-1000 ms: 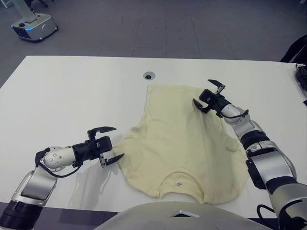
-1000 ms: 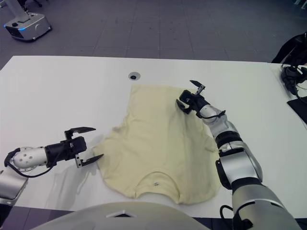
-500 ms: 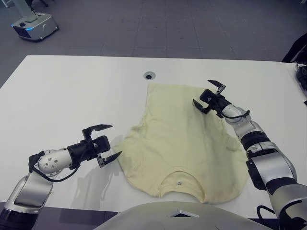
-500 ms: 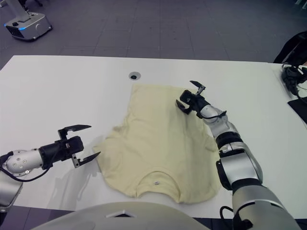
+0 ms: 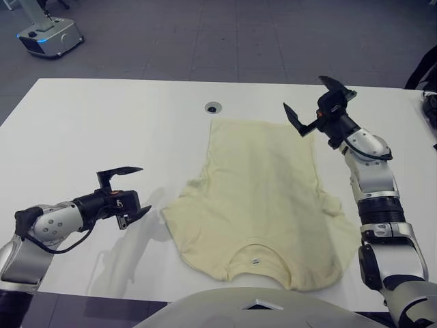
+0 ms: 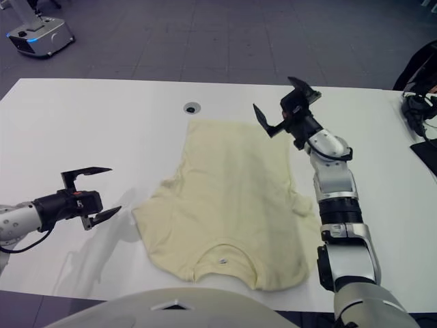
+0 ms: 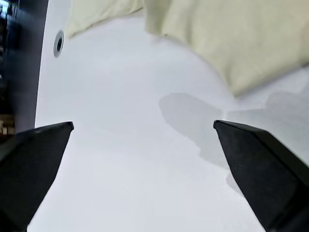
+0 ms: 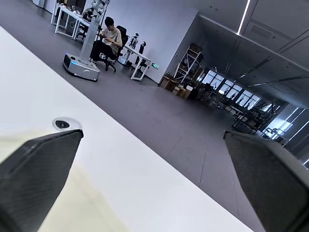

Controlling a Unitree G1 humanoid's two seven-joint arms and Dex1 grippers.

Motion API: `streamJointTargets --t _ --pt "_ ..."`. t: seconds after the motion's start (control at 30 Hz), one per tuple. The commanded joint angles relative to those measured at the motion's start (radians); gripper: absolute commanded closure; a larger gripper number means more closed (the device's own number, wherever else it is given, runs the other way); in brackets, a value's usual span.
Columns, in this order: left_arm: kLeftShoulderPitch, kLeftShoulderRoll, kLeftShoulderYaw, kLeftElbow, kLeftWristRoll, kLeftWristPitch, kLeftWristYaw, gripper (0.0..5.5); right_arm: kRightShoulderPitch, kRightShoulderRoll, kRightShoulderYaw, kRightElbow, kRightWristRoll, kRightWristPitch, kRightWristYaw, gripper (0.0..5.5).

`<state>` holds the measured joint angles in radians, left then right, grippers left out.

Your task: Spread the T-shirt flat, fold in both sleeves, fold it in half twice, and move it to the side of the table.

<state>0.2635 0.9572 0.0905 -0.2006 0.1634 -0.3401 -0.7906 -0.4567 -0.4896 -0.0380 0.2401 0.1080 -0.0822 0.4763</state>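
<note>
- Left pincer (image 5: 142,189): wide open, empty. It has drawn back leftward from the T-shirt's left sleeve and now sits apart from the cloth, over bare desk (image 5: 102,116).
- T-shirt (image 5: 263,198): front middle of the desk, collar toward the robot, hem far. The body is mostly flat and both sleeve areas are rumpled. Spreading looks nearly finished, with no fold made yet.
- Cable port (image 5: 213,107): just beyond the hem's far-left corner, no obstruction.
- Right pincer (image 5: 303,91): wide open, empty. It has lifted off the far-right hem corner.
- Dark gear (image 6: 416,109): at the desk's right edge, well apart from the shirt. It may restrict placing the shirt on that side.
</note>
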Motion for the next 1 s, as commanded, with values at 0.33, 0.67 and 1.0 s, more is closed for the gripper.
streamJointTargets --t 0.33,0.67,1.0 --pt "-0.316 0.038 -0.241 0.411 0.076 -0.576 -0.03 0.1 0.154 0.022 -0.067 -0.263 0.057 0.15 -0.041 0.12" --pt "-0.422 0.083 -0.376 0.534 0.079 -0.666 -0.125 0.1 0.166 0.058 -0.052 -0.302 0.055 0.169 -0.047 0.12" --pt "-0.422 0.116 -0.335 0.502 -0.011 -0.634 -0.099 0.1 0.193 0.065 -0.036 -0.306 0.037 0.166 -0.043 0.12"
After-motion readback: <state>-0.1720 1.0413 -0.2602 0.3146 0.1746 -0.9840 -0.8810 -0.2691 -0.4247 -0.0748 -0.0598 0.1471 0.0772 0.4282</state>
